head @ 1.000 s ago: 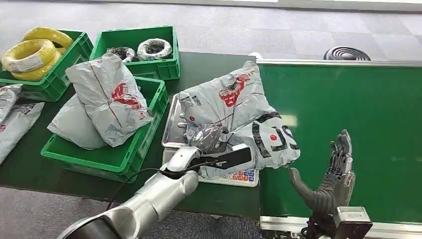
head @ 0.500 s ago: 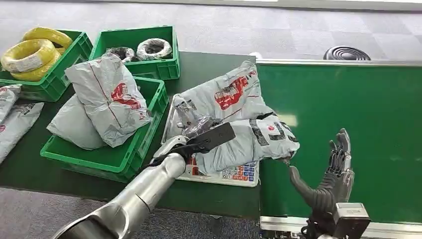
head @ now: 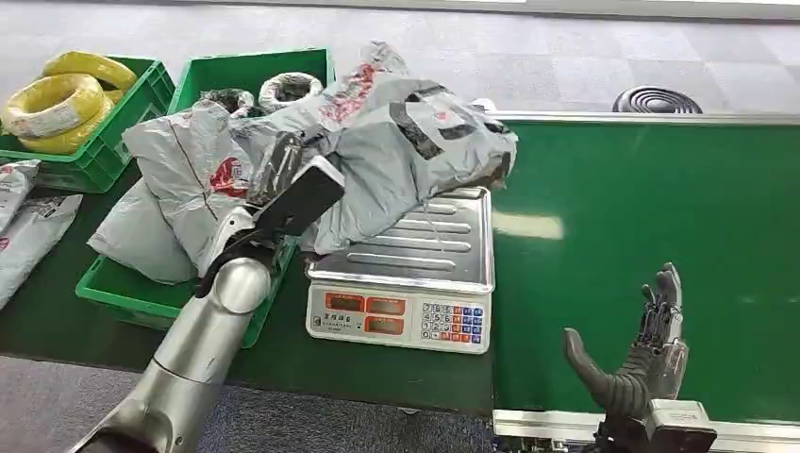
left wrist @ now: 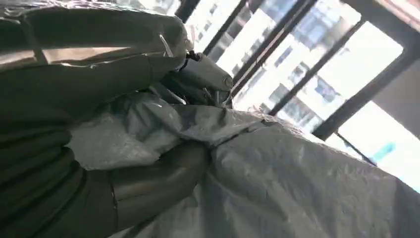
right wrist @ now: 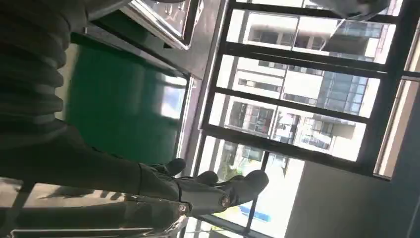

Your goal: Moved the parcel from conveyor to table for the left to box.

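My left hand (head: 283,184) grips a grey plastic parcel (head: 406,142) with red and black print and holds it lifted above the scale (head: 406,274), between the scale and the near green crate (head: 274,269). In the left wrist view the thumb (left wrist: 148,183) and fingers (left wrist: 99,74) pinch a crumpled fold of the parcel (left wrist: 297,188). My right hand (head: 637,363) stands open and empty over the green conveyor belt (head: 660,217), fingers pointing up; the right wrist view shows the right hand (right wrist: 208,191) with straight, spread fingers.
The near green crate holds other grey parcels (head: 193,189). Two more green crates stand behind, one with yellow cable coils (head: 57,104), one with wire rolls (head: 291,92). Loose parcels (head: 24,226) lie at the table's left edge. The scale's steel pan is bare.
My left hand has lifted the parcel off the scale pan and carried it up and left toward the crate. The right hand has dropped slightly and stayed open.
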### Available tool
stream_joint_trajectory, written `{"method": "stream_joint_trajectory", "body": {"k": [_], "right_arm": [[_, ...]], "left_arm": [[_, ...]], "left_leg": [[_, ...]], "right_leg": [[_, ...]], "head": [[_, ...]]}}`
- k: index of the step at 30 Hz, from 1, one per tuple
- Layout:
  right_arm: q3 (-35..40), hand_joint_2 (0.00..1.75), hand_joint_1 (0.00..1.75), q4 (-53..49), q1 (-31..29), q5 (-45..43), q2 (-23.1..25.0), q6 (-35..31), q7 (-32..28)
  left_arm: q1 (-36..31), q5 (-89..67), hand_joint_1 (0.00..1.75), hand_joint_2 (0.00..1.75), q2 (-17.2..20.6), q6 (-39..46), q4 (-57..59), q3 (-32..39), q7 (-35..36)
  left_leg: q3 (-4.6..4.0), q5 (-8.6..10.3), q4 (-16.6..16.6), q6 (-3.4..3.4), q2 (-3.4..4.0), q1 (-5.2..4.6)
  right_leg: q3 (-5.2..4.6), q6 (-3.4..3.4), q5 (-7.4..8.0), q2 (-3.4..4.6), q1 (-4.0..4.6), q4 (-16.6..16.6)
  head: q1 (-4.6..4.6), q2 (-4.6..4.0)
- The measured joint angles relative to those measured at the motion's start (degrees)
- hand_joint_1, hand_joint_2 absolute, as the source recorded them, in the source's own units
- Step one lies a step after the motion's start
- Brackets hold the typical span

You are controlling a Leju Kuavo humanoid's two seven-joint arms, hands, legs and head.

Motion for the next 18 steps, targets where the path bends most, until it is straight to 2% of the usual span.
{"method": "stream_joint_trajectory", "body": {"k": [3, 6, 10, 14, 18], "right_arm": [[-0.8, 1.75, 0.0, -0.2, 1.3, -0.1, 0.0, -0.8, -0.3], [-1.8, 1.75, 0.0, -1.1, 2.7, 0.1, 0.2, -1.2, -0.2], [-2.9, 1.75, 0.0, -2.8, 4.3, 0.7, 0.9, -1.1, 0.2], [-4.0, 1.75, 0.0, -3.5, 4.7, 0.7, 1.2, 0.1, 0.6], [-5.0, 1.75, 0.0, -3.6, 4.6, 1.3, 1.9, 2.3, 1.4]], "left_arm": [[-0.3, -3.2, 1.75, 1.75, 2.6, 3.9, -4.4, 1.9, 0.2], [-1.6, -12.6, 1.75, 1.75, 5.5, 7.7, -6.7, 3.9, 3.4], [-2.3, -21.0, 1.75, 1.75, 9.0, 7.8, -6.3, 7.6, 8.0], [-2.3, -21.4, 1.75, 1.75, 12.2, 1.7, -1.1, 11.5, 9.9], [-1.3, -19.7, 1.75, 1.75, 15.6, -8.3, 9.5, 15.4, 10.3]], "left_leg": [[-0.01, 0.0, 0.0, 0.0, 0.03, 0.01], [0.0, 0.0, 0.0, 0.0, 0.04, 0.01], [0.04, 0.01, 0.0, -0.01, 0.12, 0.01], [0.09, 0.01, 0.0, -0.01, 0.19, 0.01], [0.13, 0.01, 0.0, -0.01, 0.28, 0.01]], "right_leg": [[0.0, -0.01, -0.01, 0.0, 0.01, 0.0], [0.0, -0.01, -0.01, 0.0, 0.01, 0.0], [0.0, -0.01, -0.01, 0.05, 0.01, 0.0], [0.03, -0.02, -0.01, 0.13, 0.01, 0.0], [0.04, -0.03, 0.0, 0.25, 0.02, 0.0]], "head": [[0.0, 0.0], [0.0, 0.0], [0.0, 0.0], [0.0, 0.0], [0.02, 0.0]]}}
